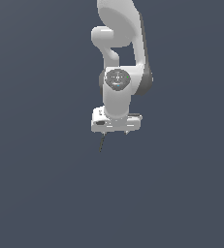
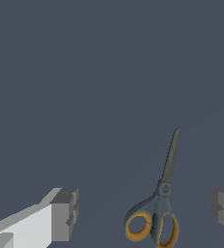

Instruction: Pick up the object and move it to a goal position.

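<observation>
The object is a pair of scissors (image 2: 164, 193) with dark grey closed blades and orange handle loops, lying flat on the dark surface. In the exterior view only its thin dark blade (image 1: 102, 143) shows as a sliver sticking out below the white hand. My gripper (image 2: 143, 211) is open and wide. One grey fingertip (image 2: 65, 214) and the other (image 2: 223, 209) stand on either side of the scissors' handle end without touching it. In the exterior view the gripper (image 1: 115, 131) points down, right over the scissors.
The white Franka arm (image 1: 118, 58) rises behind the hand in the exterior view. Around it there is only the plain dark blue-grey surface (image 1: 45, 193). No goal marker shows.
</observation>
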You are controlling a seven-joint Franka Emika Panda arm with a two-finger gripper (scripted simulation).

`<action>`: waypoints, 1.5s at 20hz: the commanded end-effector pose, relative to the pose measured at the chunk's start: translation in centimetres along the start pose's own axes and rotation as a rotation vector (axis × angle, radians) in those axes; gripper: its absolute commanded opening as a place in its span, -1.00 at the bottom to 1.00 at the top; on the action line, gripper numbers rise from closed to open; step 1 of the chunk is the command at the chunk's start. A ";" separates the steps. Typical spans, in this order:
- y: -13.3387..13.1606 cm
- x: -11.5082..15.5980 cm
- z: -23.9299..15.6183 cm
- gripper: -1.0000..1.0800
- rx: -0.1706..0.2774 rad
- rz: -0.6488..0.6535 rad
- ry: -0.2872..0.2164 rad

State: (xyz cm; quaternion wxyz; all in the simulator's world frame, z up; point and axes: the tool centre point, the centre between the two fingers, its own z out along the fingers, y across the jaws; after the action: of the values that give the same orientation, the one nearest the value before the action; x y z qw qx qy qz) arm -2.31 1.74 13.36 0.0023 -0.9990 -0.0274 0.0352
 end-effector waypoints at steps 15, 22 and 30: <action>1.2 0.7 -1.9 0.92 0.008 0.017 0.025; 2.0 0.0 -0.4 0.92 0.010 0.070 0.031; 4.1 -2.3 3.3 0.92 0.014 0.214 0.046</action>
State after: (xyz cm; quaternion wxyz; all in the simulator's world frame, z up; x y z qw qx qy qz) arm -4.02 -1.93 10.96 0.0064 -0.9979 0.0632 0.0139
